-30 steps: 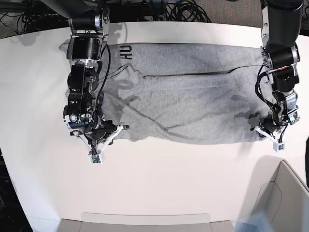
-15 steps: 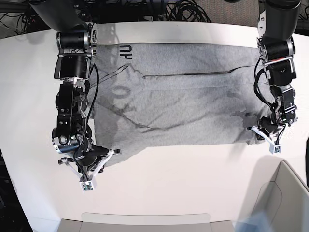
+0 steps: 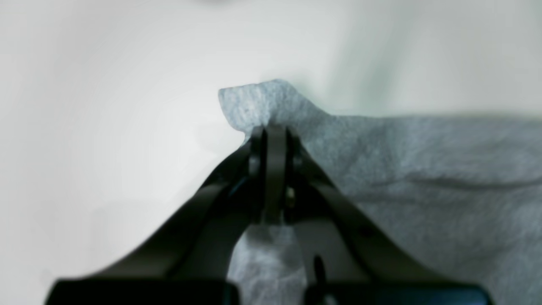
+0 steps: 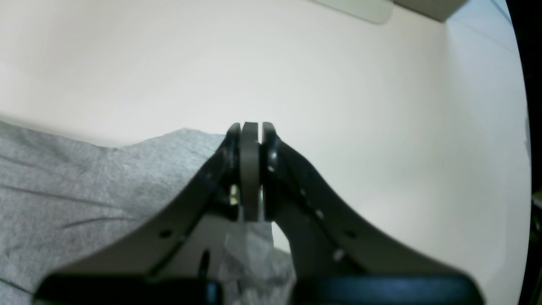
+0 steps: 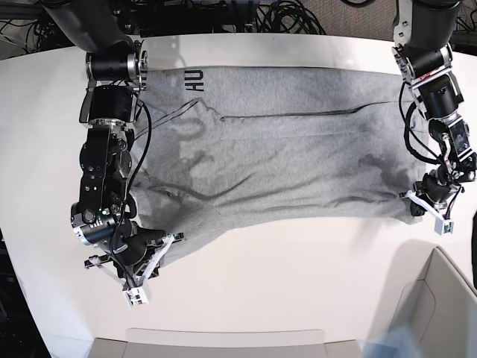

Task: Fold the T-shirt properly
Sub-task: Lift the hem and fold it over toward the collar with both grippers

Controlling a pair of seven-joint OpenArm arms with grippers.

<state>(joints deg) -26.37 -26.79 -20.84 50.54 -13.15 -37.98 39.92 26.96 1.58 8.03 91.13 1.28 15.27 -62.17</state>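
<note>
Grey T-shirt (image 5: 291,142) spread, creased; corners pinched in both claws.

Both my arms reach down toward the near side, wrists angled low. L pincer (image 5: 434,211) is clamped tight on a corner of the T-shirt (image 5: 298,149); R pincer (image 5: 149,257) is pinched closed on the opposite corner, forearm stretched further toward me.
</note>
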